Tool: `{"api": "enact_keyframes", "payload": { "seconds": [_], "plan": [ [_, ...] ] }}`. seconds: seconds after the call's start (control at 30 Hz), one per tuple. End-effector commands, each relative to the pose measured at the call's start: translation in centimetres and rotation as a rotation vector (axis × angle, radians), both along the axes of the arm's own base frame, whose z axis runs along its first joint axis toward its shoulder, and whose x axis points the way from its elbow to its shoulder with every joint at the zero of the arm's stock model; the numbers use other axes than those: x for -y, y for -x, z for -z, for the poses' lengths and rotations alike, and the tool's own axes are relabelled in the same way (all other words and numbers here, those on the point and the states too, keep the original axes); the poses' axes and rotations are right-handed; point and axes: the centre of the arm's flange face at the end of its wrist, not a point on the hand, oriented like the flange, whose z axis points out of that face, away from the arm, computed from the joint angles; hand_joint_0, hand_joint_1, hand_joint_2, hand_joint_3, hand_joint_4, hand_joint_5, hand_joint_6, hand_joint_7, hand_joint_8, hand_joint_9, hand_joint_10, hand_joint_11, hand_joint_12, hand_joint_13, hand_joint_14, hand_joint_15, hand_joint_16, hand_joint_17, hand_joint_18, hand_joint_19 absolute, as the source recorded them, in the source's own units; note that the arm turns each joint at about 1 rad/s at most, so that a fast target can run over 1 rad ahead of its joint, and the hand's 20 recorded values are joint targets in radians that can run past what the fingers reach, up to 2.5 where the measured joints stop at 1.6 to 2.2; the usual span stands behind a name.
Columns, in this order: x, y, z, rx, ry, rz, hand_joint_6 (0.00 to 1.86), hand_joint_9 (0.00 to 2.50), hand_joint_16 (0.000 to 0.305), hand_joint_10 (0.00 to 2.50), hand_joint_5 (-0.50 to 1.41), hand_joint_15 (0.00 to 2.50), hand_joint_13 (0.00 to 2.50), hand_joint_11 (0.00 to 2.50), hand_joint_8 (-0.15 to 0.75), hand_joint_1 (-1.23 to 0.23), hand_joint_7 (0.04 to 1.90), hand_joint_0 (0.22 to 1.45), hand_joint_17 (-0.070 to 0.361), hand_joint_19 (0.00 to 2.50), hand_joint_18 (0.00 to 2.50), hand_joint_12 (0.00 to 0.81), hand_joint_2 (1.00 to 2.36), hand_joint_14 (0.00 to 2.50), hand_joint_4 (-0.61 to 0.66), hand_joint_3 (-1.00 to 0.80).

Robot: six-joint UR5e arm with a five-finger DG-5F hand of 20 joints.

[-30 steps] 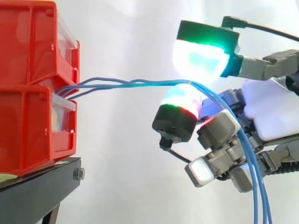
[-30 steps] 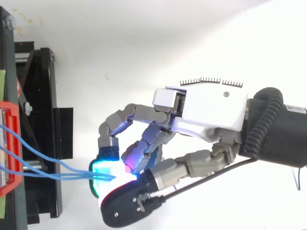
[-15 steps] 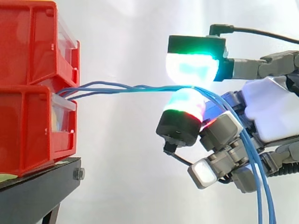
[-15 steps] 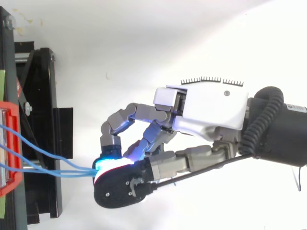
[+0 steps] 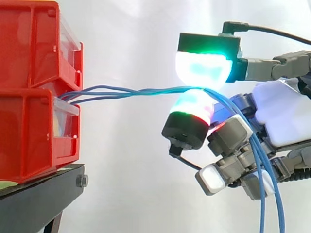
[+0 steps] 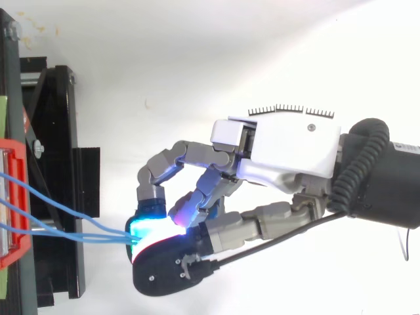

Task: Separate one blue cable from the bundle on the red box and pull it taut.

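Three blue cables (image 5: 121, 91) run from the gap between the stacked red bins (image 5: 34, 97) rightwards to my hand (image 5: 282, 116). Two glowing pads, one above and one below, pinch the cables together at about (image 5: 197, 89); past the pinch the cables drop down over the curled fingers (image 5: 228, 133). In the top view the cables (image 6: 65, 223) fan out from the red bin's edge (image 6: 13, 197) and converge at the cyan-lit fingertips (image 6: 149, 230) of the hand (image 6: 289, 147). The span between bins and hand is nearly straight, with a slight sag.
The bins stand on a black stand (image 5: 39, 199), which reaches toward the hand in the top view (image 6: 59, 164). A white curtain lies behind. Open space lies between the bins and the hand.
The upper pad shifted and tilted against the lower pad, keeping the pinch. The cable span has straightened, and the hand has stayed in place.
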Motion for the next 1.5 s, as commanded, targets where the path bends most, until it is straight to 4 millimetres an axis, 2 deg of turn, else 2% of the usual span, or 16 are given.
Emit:
{"api": "enact_keyframes", "payload": {
  "seconds": [0.0, 0.17, 0.3, 0.6, 0.7, 0.77, 0.8, 0.9, 1.0, 1.07, 1.13, 1.27, 1.47],
  "plan": [
    [0.03, 0.03, -0.07, 0.000, 0.000, 0.000, 0.90, 0.96, 0.044, 0.02, -0.20, 0.61, 0.88, 1.06, 0.299, -0.93, 1.17, 0.79, 0.098, 0.69, 0.90, 0.357, 1.01, 0.02, -0.13, -0.37],
    [0.03, 0.04, -0.12, -0.002, 0.000, 0.000, 0.90, 0.95, 0.043, 0.02, -0.20, 0.60, 0.86, 1.05, 0.296, -0.92, 1.14, 0.83, 0.096, 0.70, 0.88, 0.353, 1.00, 0.02, -0.18, -0.50],
    [0.03, 0.04, -0.12, -0.002, 0.000, 0.000, 0.90, 0.96, 0.042, 0.02, -0.20, 0.61, 0.87, 1.05, 0.280, -0.91, 1.14, 0.85, 0.094, 0.70, 0.88, 0.347, 1.00, 0.02, -0.20, -0.50],
    [0.05, 0.14, -0.01, -0.007, -0.011, 0.004, 0.89, 0.98, 0.041, 0.02, -0.19, 0.60, 0.89, 1.07, 0.288, -0.93, 1.08, 0.82, 0.092, 0.67, 0.92, 0.344, 1.00, 0.02, -0.10, -0.50],
    [0.05, 0.13, -0.07, -0.007, -0.011, 0.004, 0.88, 1.01, 0.041, 0.02, -0.19, 0.62, 0.91, 1.06, 0.284, -0.94, 1.18, 0.78, 0.091, 0.68, 0.93, 0.339, 1.00, 0.02, -0.07, -0.50],
    [0.05, 0.13, -0.07, -0.007, -0.011, 0.004, 0.88, 1.02, 0.040, 0.02, -0.19, 0.62, 0.92, 1.06, 0.287, -0.92, 1.35, 0.74, 0.091, 0.68, 0.93, 0.344, 1.00, 0.02, -0.04, -0.46],
    [0.05, 0.13, -0.07, -0.007, -0.011, 0.004, 0.88, 1.02, 0.041, 0.02, -0.19, 0.62, 0.92, 1.06, 0.288, -0.91, 1.37, 0.73, 0.092, 0.69, 0.93, 0.345, 1.00, 0.02, -0.04, -0.45],
    [0.05, 0.13, -0.07, -0.007, -0.011, 0.004, 0.87, 1.04, 0.042, 0.02, -0.17, 0.62, 0.92, 1.04, 0.285, -0.83, 1.32, 0.66, 0.094, 0.71, 0.92, 0.357, 1.01, 0.02, -0.09, -0.41],
    [0.05, 0.13, -0.07, -0.007, -0.011, 0.004, 0.85, 1.05, 0.043, 0.02, -0.16, 0.64, 0.92, 1.00, 0.282, -0.78, 1.22, 0.63, 0.096, 0.75, 0.90, 0.361, 1.01, 0.02, -0.08, -0.39],
    [-0.07, 0.10, -0.14, -0.005, -0.011, 0.002, 0.80, 1.05, 0.045, 0.02, -0.15, 0.65, 0.91, 1.00, 0.300, -0.69, 1.18, 0.58, 0.101, 0.78, 0.89, 0.370, 1.01, 0.02, -0.03, -0.43],
    [0.03, 0.07, -0.21, -0.004, -0.012, 0.004, 0.78, 1.07, 0.047, 0.02, -0.14, 0.65, 0.92, 1.00, 0.322, -0.66, 1.23, 0.54, 0.105, 0.77, 0.90, 0.381, 1.00, 0.02, 0.00, -0.50],
    [0.07, 0.21, -0.09, -0.014, -0.009, 0.004, 0.78, 1.10, 0.054, 0.02, -0.14, 0.65, 0.96, 1.00, 0.356, -0.54, 1.20, 0.48, 0.121, 0.76, 0.95, 0.417, 1.00, 0.02, 0.05, -0.50],
    [0.07, 0.28, -0.05, -0.020, -0.010, 0.003, 0.79, 1.10, 0.056, 0.02, -0.14, 0.65, 0.97, 1.00, 0.367, -0.53, 1.18, 0.47, 0.126, 0.77, 0.96, 0.426, 1.00, 0.02, 0.07, -0.50]
  ]
}}
